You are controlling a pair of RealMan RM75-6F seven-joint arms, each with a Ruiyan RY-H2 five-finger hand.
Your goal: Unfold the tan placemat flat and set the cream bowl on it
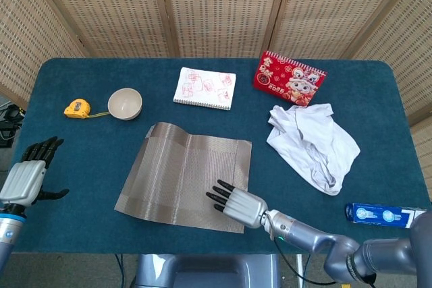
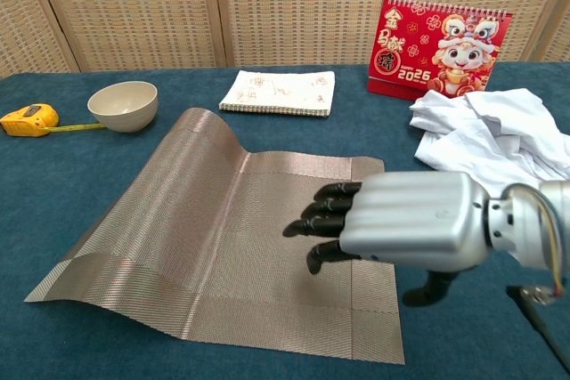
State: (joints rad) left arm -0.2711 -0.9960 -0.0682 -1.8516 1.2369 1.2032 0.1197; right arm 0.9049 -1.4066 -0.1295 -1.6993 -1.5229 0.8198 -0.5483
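The tan placemat point(image 1: 182, 173) point(image 2: 223, 238) lies spread on the blue table, its far left corner humped up in a fold. The cream bowl point(image 1: 125, 103) point(image 2: 123, 105) stands upright off the mat, beyond that far left corner. My right hand point(image 1: 237, 204) point(image 2: 405, 224) hovers over the mat's near right corner, fingers stretched out and apart, holding nothing. My left hand point(image 1: 28, 175) hovers over the table's left side, fingers extended, empty; the chest view does not show it.
A yellow tape measure point(image 1: 77, 108) point(image 2: 27, 117) lies left of the bowl. A notepad point(image 1: 205, 88), a red calendar point(image 1: 289, 77) and a crumpled white cloth point(image 1: 312, 143) sit at the back and right. A blue box point(image 1: 385, 215) lies at the front right.
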